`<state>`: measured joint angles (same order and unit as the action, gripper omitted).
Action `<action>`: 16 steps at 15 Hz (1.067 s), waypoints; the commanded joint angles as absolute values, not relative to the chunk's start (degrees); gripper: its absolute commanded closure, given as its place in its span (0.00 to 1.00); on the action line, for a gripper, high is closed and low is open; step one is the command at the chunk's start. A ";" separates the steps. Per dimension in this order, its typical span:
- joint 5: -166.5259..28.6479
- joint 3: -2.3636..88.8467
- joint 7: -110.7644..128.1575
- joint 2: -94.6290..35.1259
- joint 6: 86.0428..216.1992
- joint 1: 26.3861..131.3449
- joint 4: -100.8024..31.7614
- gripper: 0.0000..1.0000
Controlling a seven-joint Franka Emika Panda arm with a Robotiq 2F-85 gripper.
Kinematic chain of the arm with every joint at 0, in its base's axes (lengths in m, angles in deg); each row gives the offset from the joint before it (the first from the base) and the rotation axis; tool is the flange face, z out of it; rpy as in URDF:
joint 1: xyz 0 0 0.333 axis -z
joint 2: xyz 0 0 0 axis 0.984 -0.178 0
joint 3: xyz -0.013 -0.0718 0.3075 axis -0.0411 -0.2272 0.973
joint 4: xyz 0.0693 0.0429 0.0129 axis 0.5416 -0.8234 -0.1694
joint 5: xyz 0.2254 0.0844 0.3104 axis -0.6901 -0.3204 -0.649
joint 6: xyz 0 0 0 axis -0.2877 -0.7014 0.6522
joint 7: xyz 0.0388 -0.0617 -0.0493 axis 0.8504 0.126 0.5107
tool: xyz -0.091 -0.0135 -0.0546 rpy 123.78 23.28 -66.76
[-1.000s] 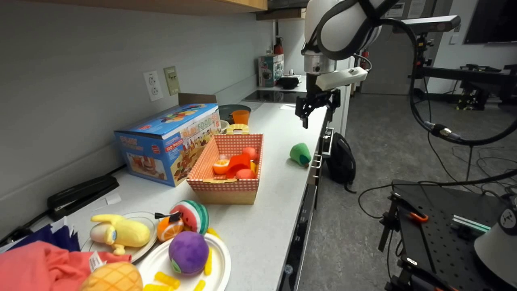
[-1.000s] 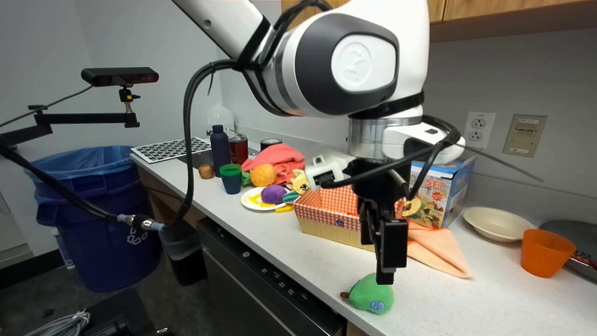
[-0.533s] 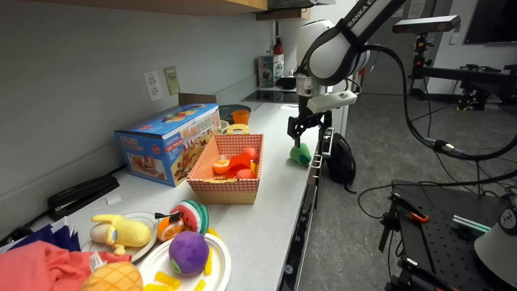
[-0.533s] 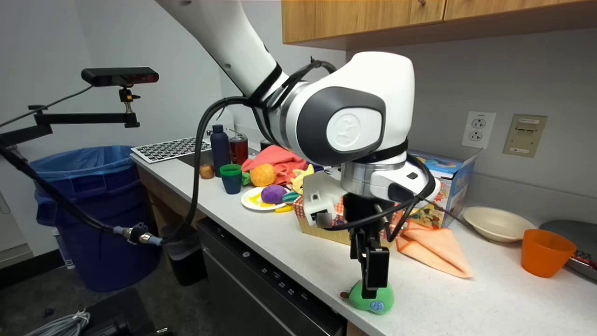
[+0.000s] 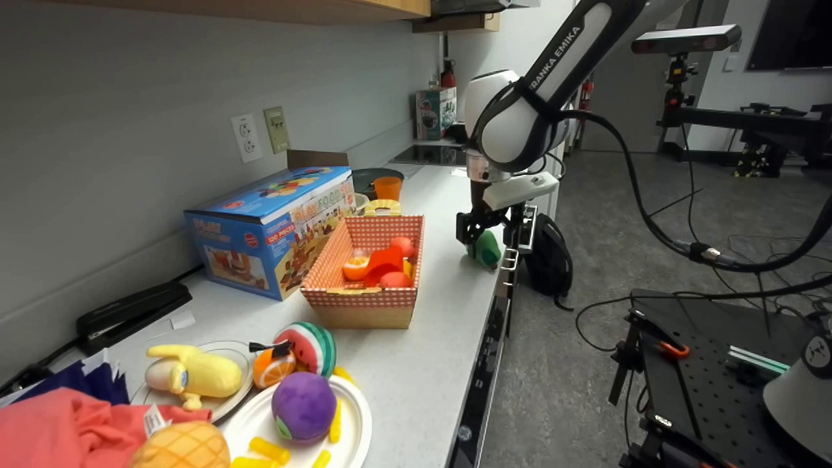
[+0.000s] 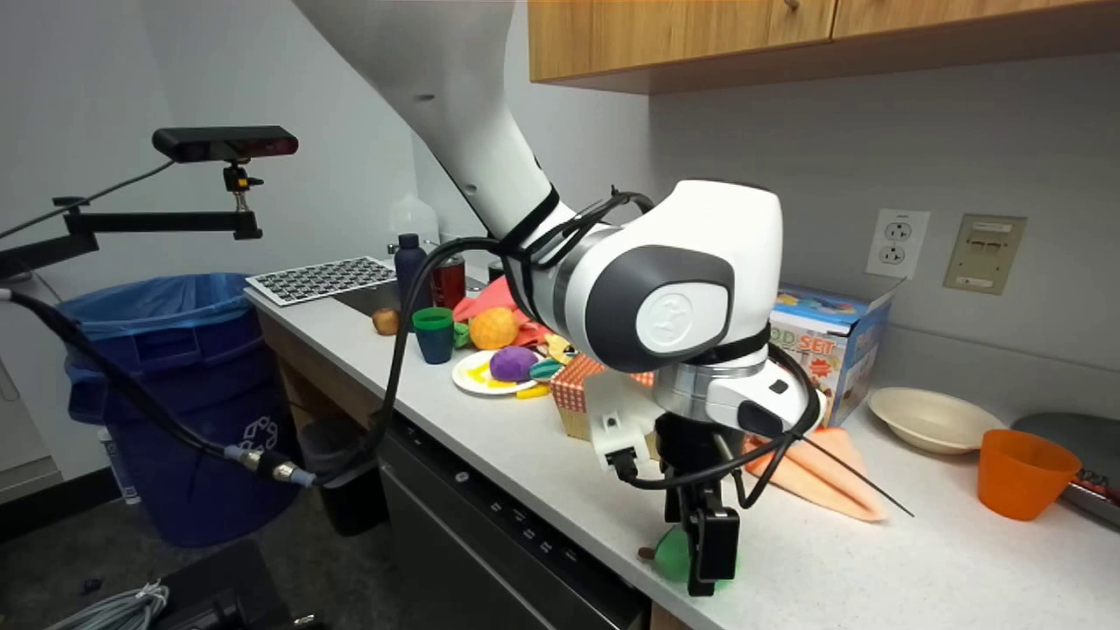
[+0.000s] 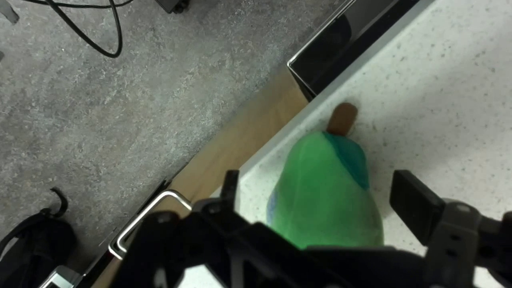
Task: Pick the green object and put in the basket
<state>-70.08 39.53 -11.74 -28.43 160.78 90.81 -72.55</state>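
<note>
Green object (image 7: 326,180) lies between the fingers (image 7: 416,208) of my gripper (image 7: 320,196), which are spread to either side of it; in my wrist view a strip of desk (image 5: 419,364) shows between it and each of them, so they look apart from it. In an exterior view my gripper stands in front of it, hiding part of it; whether the tips touch the desk I cannot tell. It rests on its side close to the front edge, brown stem (image 7: 342,119) pointing obliquely toward that edge.

Well apart from it on the same desk, the basket (image 5: 364,317) sits upright, red checked cloth over its rim and tan lower walls below. Inside I see an orange half (image 5: 355,268) and red pieces (image 5: 383,263). Just beside the basket stands a blue printed box (image 5: 260,227), one flap raised. In an exterior view a peach cloth (image 6: 831,490) lies near the basket, and past it a pale bowl (image 6: 932,418) and an orange cup (image 6: 1019,477) stand near each other.

Farther off, a white plate (image 5: 361,416) carries a purple round toy (image 5: 304,406), with a watermelon toy (image 5: 312,348) beside it. Below, on the floor (image 5: 552,390), rests a black backpack (image 5: 549,260).
</note>
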 commanded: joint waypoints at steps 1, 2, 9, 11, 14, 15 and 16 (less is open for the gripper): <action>-70.72 37.65 -11.12 -31.46 161.97 88.75 -69.08 0.34; -69.93 37.22 -11.88 -31.18 161.67 88.16 -68.62 0.44; -62.99 35.04 -17.96 -24.17 154.15 82.87 -65.53 0.93; -61.72 36.72 -18.28 -21.24 151.64 81.58 -64.30 0.94; -63.20 40.33 -16.71 -18.86 150.05 79.92 -62.36 0.95; -64.11 41.65 -16.22 -19.10 150.69 79.48 -61.77 0.95; -64.90 42.80 -15.99 -19.47 151.16 79.05 -61.17 0.95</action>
<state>-63.34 40.39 -16.80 -19.39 151.65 80.28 -62.93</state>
